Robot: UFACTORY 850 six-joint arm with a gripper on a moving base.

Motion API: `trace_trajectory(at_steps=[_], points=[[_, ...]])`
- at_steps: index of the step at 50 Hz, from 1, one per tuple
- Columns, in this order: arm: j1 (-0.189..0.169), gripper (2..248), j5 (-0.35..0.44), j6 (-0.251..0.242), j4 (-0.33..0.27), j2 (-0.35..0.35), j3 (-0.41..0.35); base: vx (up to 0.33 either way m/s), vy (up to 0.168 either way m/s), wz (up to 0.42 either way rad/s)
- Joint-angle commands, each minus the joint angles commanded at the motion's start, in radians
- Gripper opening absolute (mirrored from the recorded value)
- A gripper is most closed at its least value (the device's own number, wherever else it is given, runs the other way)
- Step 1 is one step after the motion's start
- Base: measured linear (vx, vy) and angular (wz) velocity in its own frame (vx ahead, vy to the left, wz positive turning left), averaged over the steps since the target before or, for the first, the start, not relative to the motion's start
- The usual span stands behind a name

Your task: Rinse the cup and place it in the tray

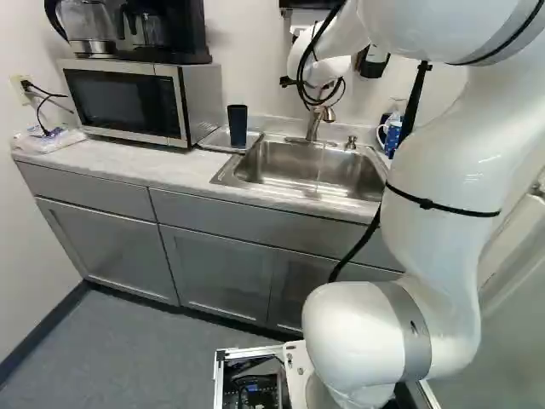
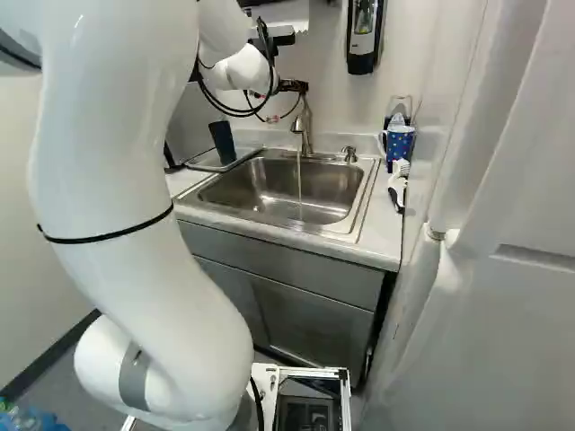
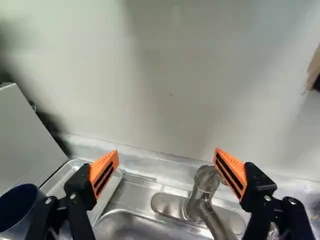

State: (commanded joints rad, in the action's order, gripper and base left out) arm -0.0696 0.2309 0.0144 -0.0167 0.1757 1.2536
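Cup, dark blue, tall and slightly tapered (image 1: 238,125): stands upright on the shallow metal tray (image 1: 215,140), between the silver-and-black microwave (image 1: 128,102) and the left edge of the stainless-steel sink (image 2: 269,178), on the pale countertop (image 1: 111,162).

Gripper (image 3: 166,152): fingers released and spread wide, no object grasped. Note that the upper part of the brushed-metal faucet (image 3: 201,197) lies ahead and below, nearer the right orange pad (image 3: 231,172). The cup lies outside the left orange pad (image 3: 104,172), to the robot's left and lower than the fingertips.

A thin water stream (image 2: 299,180) runs into the sink. You cannot confirm from the cup's surface whether rinsing is complete.

If the cup is next, move the gripper left and down until the cup is centred between the pads. Its long axis is vertical and the fingers point mainly toward the wall; a level approach from the side should suit. Clear the faucet first: a direct leftward sweep could strike it.
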Motion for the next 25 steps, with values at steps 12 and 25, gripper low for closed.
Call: trace_trajectory(at_steps=[12,25], points=[[0.007,247,0.0,0.0,0.0,-0.021,-0.023,0.0,0.0,0.0],[0.013,247,0.0,0.0,0.0,-0.044,-0.048,0.0,0.0,0.0]])
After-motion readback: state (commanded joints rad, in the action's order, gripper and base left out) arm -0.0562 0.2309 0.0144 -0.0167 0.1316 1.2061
